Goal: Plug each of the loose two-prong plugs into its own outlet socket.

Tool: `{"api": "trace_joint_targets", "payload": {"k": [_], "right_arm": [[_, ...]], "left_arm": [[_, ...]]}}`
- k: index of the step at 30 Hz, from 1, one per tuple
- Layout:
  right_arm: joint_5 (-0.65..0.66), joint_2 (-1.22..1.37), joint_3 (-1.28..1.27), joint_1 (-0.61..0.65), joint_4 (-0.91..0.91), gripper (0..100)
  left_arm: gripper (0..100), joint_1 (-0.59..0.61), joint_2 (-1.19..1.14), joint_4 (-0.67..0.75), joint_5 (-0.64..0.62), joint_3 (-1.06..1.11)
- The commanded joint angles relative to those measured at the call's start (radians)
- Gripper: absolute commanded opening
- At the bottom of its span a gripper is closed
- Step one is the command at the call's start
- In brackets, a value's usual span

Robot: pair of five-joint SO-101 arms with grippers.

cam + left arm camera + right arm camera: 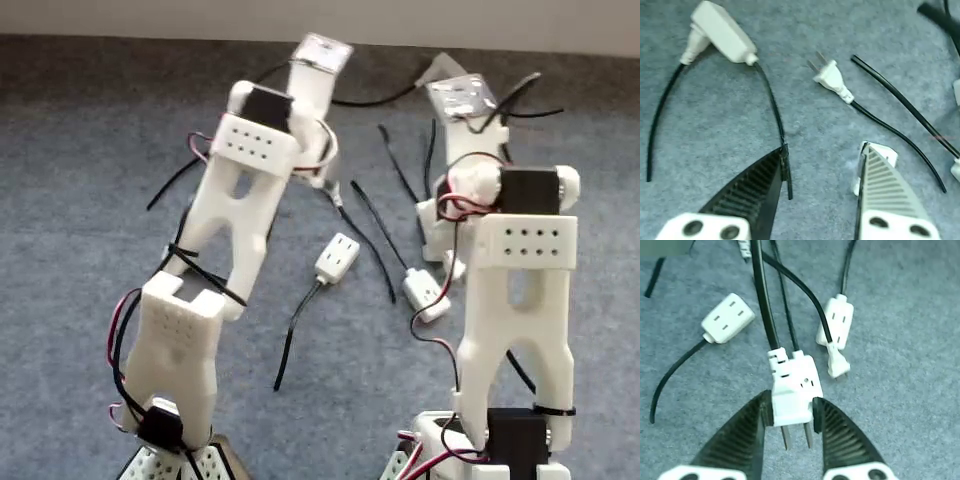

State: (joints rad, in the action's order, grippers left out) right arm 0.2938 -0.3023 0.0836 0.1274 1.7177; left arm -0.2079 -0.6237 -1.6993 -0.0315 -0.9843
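Ground and surround. A grey-blue carpet [80, 150] with a short, felted pile is covering the whole working surface and is lying flat. Along its far side a darker grey band [100, 60] is running from one edge of the high view to the other. Beyond that band a pale strip [150, 15] is bordering the scene; whether it is wall or board cannot be told.

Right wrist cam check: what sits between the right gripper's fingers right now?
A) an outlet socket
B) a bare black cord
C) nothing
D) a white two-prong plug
D: the right gripper has its fingers pressed against both sides of the white two-prong plug, whose two metal prongs stick out between them.
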Motion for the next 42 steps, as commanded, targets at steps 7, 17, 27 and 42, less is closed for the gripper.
{"api": "trace_joint_targets", "payload": {"k": [7, 17, 27, 42], "right_arm": [[0.003, -0.036, 0.048, 0.496, 0.035, 1.1], [-0.097, 0.274, 0.058, 0.852, -0.104, 1.3], [-0.097, 0.754, 0.407, 1.052, -0.147, 1.4], [-0.097, 0.765, 0.745, 0.895, 0.047, 17.9]], "left_arm": [[24, 0.487, 0.016, -0.048, -0.005, -0.234], [24, 0.964, 0.015, 0.133, 0.273, -0.231], [24, 1.198, 0.013, 0.31, 0.453, -0.229], [24, 1.058, 0.018, 0.087, 0.551, -0.236]]}}
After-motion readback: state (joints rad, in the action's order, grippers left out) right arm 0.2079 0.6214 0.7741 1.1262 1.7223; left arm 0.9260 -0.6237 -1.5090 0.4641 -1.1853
